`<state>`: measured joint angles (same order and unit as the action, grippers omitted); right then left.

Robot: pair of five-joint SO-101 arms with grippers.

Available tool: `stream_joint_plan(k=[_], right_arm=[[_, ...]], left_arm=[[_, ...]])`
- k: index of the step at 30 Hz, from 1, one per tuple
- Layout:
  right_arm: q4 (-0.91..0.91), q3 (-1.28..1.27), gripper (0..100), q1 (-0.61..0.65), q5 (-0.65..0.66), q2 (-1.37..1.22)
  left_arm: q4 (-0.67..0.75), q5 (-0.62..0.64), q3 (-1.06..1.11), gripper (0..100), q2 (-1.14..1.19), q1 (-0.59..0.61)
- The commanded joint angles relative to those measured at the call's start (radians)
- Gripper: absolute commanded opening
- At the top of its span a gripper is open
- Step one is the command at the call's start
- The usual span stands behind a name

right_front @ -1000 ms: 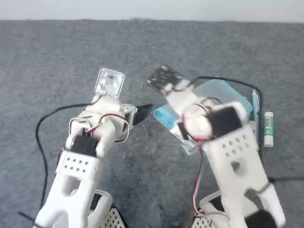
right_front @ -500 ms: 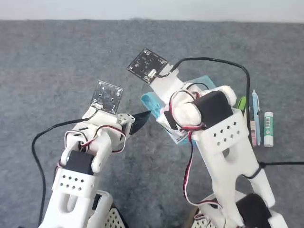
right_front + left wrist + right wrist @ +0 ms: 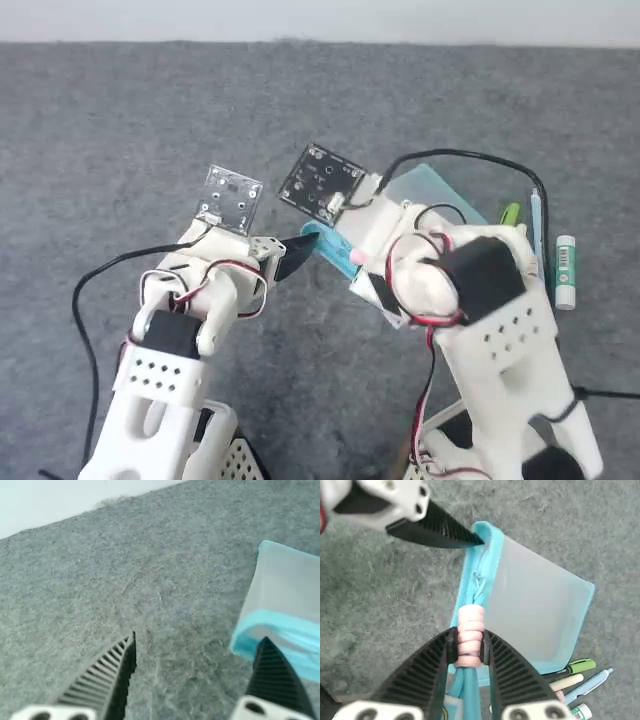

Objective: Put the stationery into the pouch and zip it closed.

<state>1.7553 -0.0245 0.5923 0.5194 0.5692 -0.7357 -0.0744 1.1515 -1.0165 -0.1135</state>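
The right gripper [image 3: 469, 636] had its two black fingers [image 3: 427, 672] pressed in on the pink zip pull [image 3: 471, 621], which stood up between the tips at the blue zip edge of the pouch [image 3: 535, 605]. The frosted pouch was held up off the grey mat [image 3: 150, 580] at its zip edge and stretched away from those fingers. Its zip edge ran from the pull out to a corner. Whether the zip was open or shut along that edge could not be told.

The left gripper [image 3: 197, 641] had its fingers spread wide and held nothing. One finger [image 3: 274, 677] lay over the blue corner of the pouch. The other finger [image 3: 107, 677] hung over bare mat, well apart from the pouch. From the right wrist camera, a left fingertip touched that same corner, opposite the pinched pull.

The stationery lay outside the pouch, on the mat beyond its far edge from both grippers. There a green pen [image 3: 581, 666], a cream pen [image 3: 566, 682] and a blue pen [image 3: 594, 679] lay side by side, with a glue stick [image 3: 566, 270] just past them.
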Motion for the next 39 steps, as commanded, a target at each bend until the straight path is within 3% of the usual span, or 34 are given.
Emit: stream_joint_plan(k=[1, 10, 22, 26, 32, 39], right_arm=[[0.039, 0.0, 0.6, 0.018, 0.018, 0.058], [0.039, -0.04, 0.7, 0.194, 0.012, 0.059], [0.041, -0.064, 0.7, 0.194, 0.012, 0.197], [0.039, -0.124, 0.7, 0.191, 0.012, 0.206], [0.031, -0.144, 0.7, 0.077, 0.011, 0.2], [-0.021, -0.141, 0.7, -0.127, -0.032, 0.131]], left_arm=[[0.034, -0.014, -0.016, 34, 0.012, 0.002], [0.055, -0.012, -0.008, 34, 0.02, -0.075], [0.144, -0.014, 0.059, 34, 0.02, -0.138], [0.166, -0.008, 0.071, 22, 0.02, -0.158], [0.167, -0.006, 0.065, 1, 0.012, -0.101], [0.167, 0.084, 0.047, 1, 0.017, 0.015]])
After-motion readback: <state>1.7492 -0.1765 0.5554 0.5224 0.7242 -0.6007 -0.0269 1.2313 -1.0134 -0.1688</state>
